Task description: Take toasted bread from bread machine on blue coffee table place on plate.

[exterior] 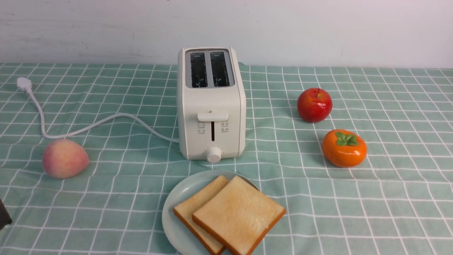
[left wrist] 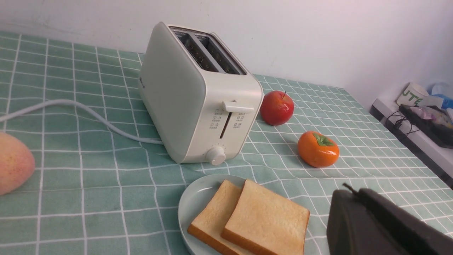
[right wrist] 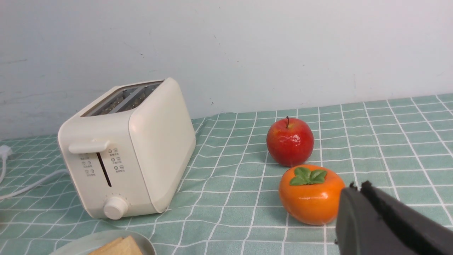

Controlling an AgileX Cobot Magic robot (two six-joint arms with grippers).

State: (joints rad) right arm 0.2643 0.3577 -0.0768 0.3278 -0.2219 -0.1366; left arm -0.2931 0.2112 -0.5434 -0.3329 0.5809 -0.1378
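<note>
Two slices of toasted bread lie overlapping on the pale plate (exterior: 175, 202) near the front of the blue coffee table (exterior: 354, 212): the upper slice (exterior: 239, 214) partly covers the lower one (exterior: 200, 207). Behind the plate stands the cream bread machine (exterior: 211, 106), both slots empty and its lever up. My left gripper (left wrist: 350, 191) hangs shut and empty to the right of the plate (left wrist: 198, 198) and toast (left wrist: 267, 221). My right gripper (right wrist: 357, 187) is shut on nothing beside the orange persimmon. In the front view only a dark corner of the left arm (exterior: 3, 214) shows.
A red apple (exterior: 314, 105) and an orange persimmon (exterior: 344, 148) sit right of the toaster. A peach (exterior: 64, 158) lies at the left, with the white cord (exterior: 88, 125) and plug (exterior: 24, 84) behind it. A white wall backs the table.
</note>
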